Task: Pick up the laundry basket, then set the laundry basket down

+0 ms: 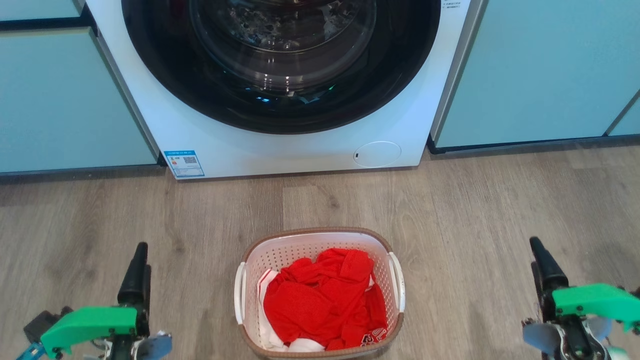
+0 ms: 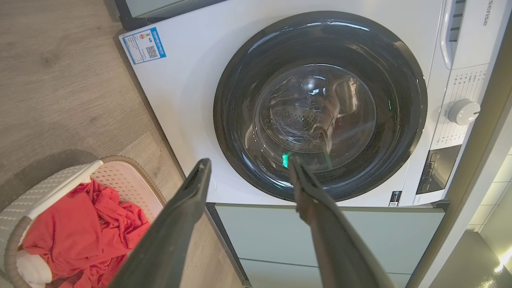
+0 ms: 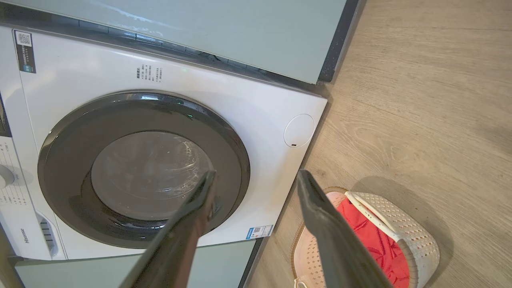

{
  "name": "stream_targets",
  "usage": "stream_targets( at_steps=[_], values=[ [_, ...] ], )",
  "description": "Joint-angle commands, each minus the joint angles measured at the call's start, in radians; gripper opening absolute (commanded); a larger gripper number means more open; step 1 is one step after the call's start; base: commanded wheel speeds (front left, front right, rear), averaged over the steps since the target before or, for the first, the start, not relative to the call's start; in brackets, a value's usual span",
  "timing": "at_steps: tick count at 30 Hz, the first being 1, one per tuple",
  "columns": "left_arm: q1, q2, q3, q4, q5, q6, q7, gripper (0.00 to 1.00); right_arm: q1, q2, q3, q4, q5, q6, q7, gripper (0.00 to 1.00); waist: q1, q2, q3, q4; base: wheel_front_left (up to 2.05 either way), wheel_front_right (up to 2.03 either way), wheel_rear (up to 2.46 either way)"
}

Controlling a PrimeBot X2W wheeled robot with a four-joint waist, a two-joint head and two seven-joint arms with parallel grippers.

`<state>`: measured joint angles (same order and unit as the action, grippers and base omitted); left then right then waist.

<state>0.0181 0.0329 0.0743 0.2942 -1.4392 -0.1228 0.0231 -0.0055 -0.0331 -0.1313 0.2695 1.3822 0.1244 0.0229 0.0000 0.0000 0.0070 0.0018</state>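
Note:
The laundry basket (image 1: 278, 253) stands on the wood floor in front of me, white and perforated, with a brown rim and a white handle on each side. Red clothes (image 1: 325, 295) and a bit of white fabric fill it. My left gripper (image 1: 140, 250) hovers well to the basket's left, and my right gripper (image 1: 536, 244) well to its right, both apart from it. The left wrist view has the left gripper (image 2: 250, 162) open and empty, with the basket (image 2: 24, 206) at lower left. The right gripper (image 3: 256, 174) is likewise open and empty, the basket (image 3: 414, 236) at lower right.
A white front-loading washing machine (image 1: 300, 147) with a dark round door (image 1: 280, 65), shut, stands just beyond the basket. Pale blue-green cabinets (image 1: 65, 100) flank it on both sides. Wood floor (image 1: 475, 210) surrounds the basket.

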Motion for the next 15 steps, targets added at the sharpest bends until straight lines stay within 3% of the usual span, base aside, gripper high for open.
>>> stream_targets(
  at_steps=[1,15],
  values=[
    [-0.058,0.011,0.013,-0.045,0.023,-0.002,-0.011,1.00,-0.057,-0.006,0.005,-0.045,-0.031,0.002,-0.011,1.00,0.0000,0.0000,0.000,0.000,0.00,0.00,0.00],
    [-0.075,0.012,0.006,-0.162,0.238,0.047,-0.052,1.00,-0.085,-0.008,0.018,-0.165,-0.298,0.002,-0.052,1.00,0.0000,0.0000,0.008,0.009,0.00,0.00,0.00]
  ],
)
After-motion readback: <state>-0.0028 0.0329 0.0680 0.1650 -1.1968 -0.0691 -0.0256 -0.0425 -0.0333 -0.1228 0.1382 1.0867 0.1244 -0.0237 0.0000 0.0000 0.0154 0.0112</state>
